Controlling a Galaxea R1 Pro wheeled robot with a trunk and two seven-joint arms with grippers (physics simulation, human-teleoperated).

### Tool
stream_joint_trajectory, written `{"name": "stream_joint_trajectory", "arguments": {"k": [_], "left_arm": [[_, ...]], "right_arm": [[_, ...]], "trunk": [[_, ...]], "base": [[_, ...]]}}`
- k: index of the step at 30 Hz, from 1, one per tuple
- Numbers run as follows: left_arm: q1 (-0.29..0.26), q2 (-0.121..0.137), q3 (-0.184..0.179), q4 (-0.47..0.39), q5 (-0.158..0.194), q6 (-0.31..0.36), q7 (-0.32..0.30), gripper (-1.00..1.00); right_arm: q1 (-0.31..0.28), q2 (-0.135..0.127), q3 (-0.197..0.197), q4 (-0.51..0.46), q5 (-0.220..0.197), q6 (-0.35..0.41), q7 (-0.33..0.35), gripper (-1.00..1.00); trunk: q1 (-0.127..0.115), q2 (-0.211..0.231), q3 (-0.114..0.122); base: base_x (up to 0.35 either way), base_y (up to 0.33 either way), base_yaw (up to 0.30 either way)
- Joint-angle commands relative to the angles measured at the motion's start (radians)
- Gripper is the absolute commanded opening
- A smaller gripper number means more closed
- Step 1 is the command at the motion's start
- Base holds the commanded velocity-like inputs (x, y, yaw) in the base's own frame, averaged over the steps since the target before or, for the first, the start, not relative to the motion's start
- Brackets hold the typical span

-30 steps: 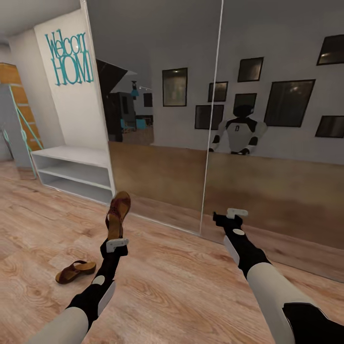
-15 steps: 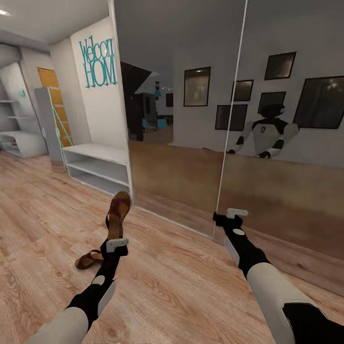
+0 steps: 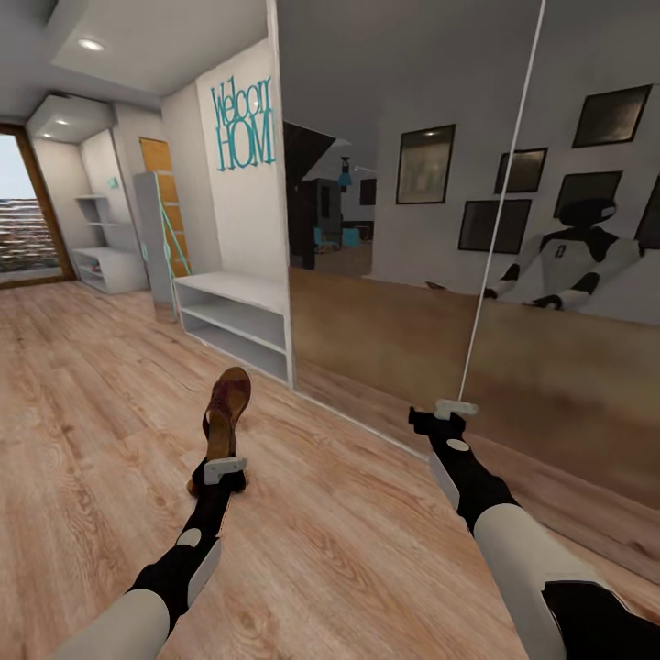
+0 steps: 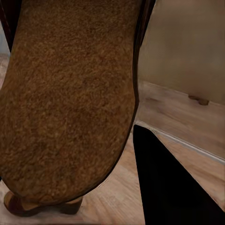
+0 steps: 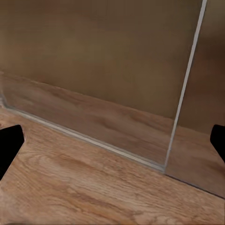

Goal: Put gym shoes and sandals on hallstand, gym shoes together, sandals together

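Brown grainy-soled sandal (image 3: 226,414) clamped in left end effector (image 3: 223,463).

brown sandal (image 3: 225,412) held upright, hallstand (image 3: 234,316) beyond

Ahead I see tall frameless mirror wall (image 3: 412,229), two panels split by thin pale vertical seam (image 3: 500,220); same seam shows close in my right wrist view (image 5: 187,79). Mirror reflects dark-framed rectangular pictures (image 3: 424,163) on grey wall. Teal cut-out lettering (image 3: 243,124) on white wall beside mirror. Orange wooden door (image 3: 165,211) further back. Large brown-framed window (image 3: 23,215) at far end. Round recessed ceiling light (image 3: 90,44) glowing overhead.
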Motion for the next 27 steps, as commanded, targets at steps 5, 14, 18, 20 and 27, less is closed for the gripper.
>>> {"name": "stream_joint_trajectory", "arguments": {"k": [5,14,18,20,27], "left_arm": [[-0.001,0.000,-0.002,0.001,0.004,-0.003,0.002,-1.00],[-0.001,0.000,-0.002,0.001,0.004,-0.003,0.002,-1.00],[-0.001,0.000,-0.002,0.001,0.004,-0.002,0.002,-1.00],[-0.001,0.000,-0.002,0.001,0.004,-0.002,0.002,-1.00],[-0.001,0.000,-0.002,0.001,0.004,-0.002,0.002,-1.00]], "right_arm": [[0.000,0.000,-0.001,-0.001,-0.006,0.000,-0.002,1.00],[0.000,0.000,-0.001,-0.001,-0.006,0.000,-0.002,1.00],[0.000,0.000,-0.001,-0.001,-0.006,0.000,-0.002,1.00],[0.000,0.000,-0.001,-0.001,-0.006,0.000,-0.002,1.00],[0.000,0.000,-0.001,-0.001,-0.006,0.000,-0.002,1.00]], "trunk": [[0.000,0.000,-0.001],[0.000,0.000,-0.001],[0.000,0.000,-0.001],[0.000,0.000,-0.001],[0.000,0.000,-0.001]], "base": [[0.000,0.000,0.290],[0.000,0.000,0.290],[0.029,-0.029,0.290],[0.157,-0.170,0.290],[0.219,-0.231,0.290]]}}
